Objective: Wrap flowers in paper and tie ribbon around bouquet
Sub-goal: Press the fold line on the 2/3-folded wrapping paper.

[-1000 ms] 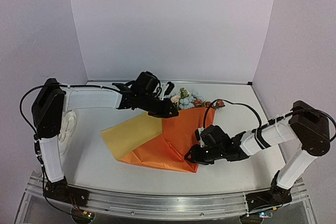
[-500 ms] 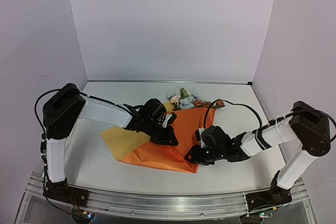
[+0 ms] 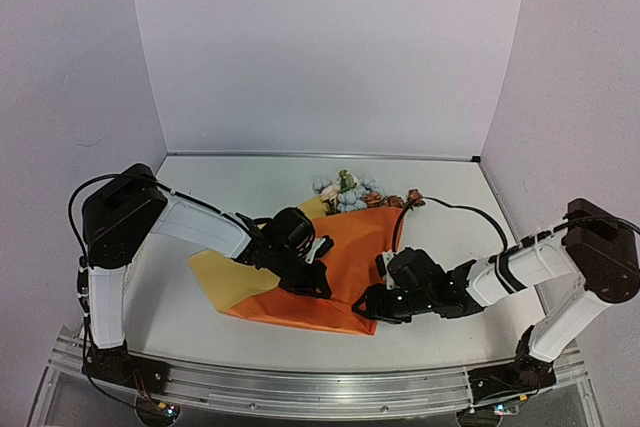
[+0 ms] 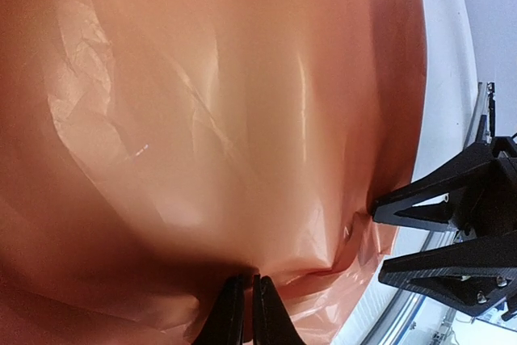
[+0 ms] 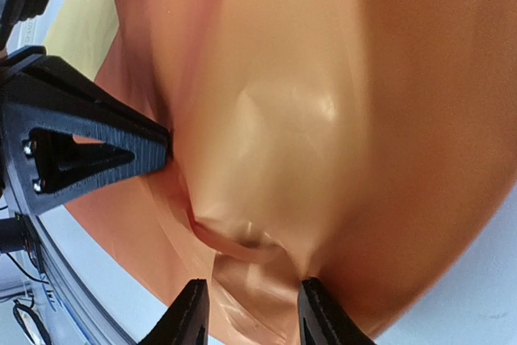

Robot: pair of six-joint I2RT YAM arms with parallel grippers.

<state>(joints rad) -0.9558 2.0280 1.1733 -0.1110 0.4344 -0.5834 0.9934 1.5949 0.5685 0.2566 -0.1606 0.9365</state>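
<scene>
Paper [image 3: 355,247] folded, glossy orange, creased.

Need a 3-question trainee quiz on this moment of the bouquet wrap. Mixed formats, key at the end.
1. True or false: the flowers poke out at the near edge of the paper.
2. Multiple choice: on the left, a flap of the paper shows its other face. That face is A) yellow B) white C) green.
3. Short answer: which are pinched almost together on the paper, the left jaws or the right jaws?

Key: 1 false, they poke out at the far edge. 2 A. 3 the left jaws; the right jaws stand apart.
</scene>
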